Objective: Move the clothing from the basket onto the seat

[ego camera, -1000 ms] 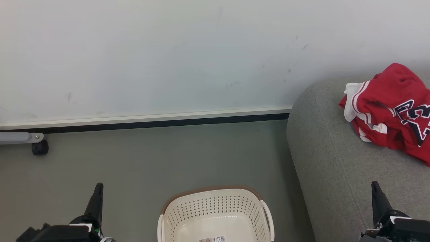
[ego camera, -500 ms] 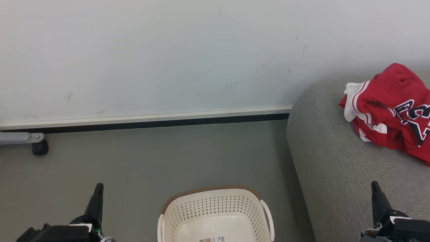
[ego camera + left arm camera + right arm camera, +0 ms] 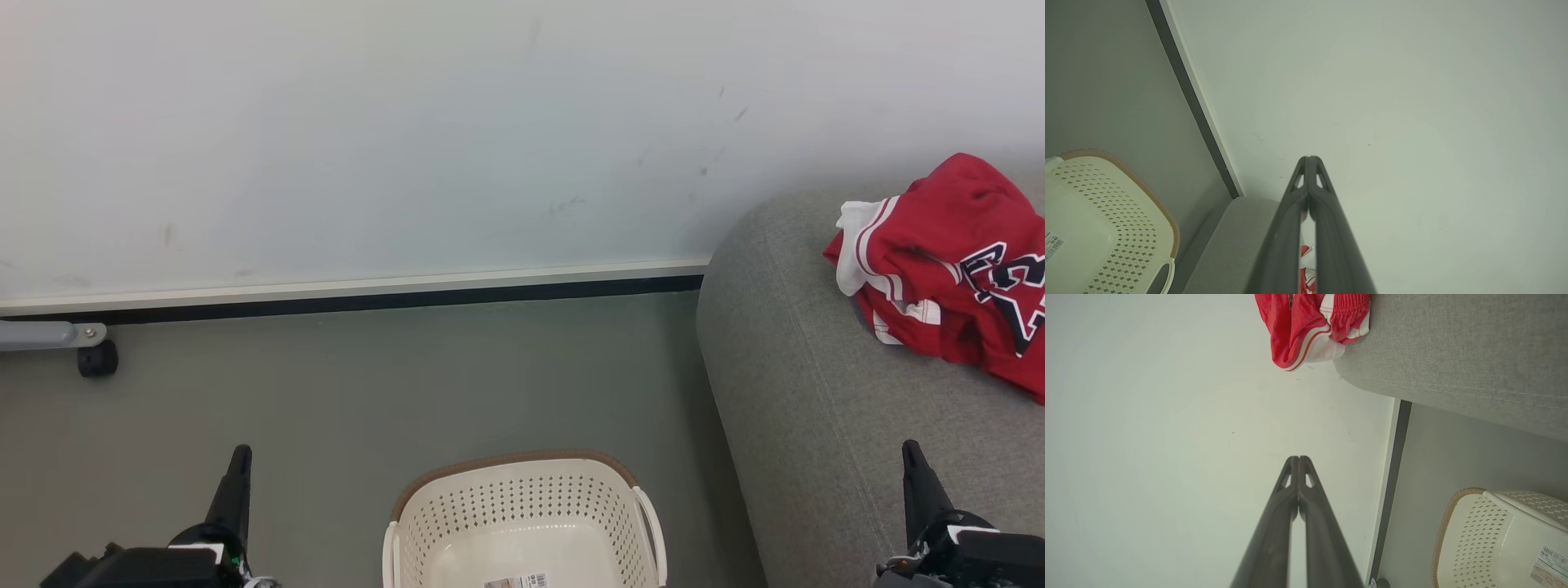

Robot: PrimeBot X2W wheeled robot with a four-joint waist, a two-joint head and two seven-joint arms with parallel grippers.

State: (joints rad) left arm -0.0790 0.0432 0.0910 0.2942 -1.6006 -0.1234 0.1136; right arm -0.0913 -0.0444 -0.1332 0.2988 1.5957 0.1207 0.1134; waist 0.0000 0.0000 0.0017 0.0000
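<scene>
The red clothing [image 3: 955,269] with white trim and dark lettering lies bunched on the grey seat [image 3: 816,392] at the right; it also shows in the right wrist view [image 3: 1306,326]. The cream perforated basket [image 3: 522,498] stands on the floor at bottom centre, holding nothing but a label on its bottom. My left gripper [image 3: 239,457] is shut at the lower left, over the floor left of the basket. My right gripper [image 3: 910,453] is shut at the lower right, over the seat's front part. In the wrist views both pairs of fingertips [image 3: 1309,160] [image 3: 1298,459] touch, with nothing between them.
A pale wall [image 3: 408,139] with a dark baseboard runs behind the grey floor [image 3: 367,384]. A grey metal leg with a black caster [image 3: 96,359] stands at the far left by the wall.
</scene>
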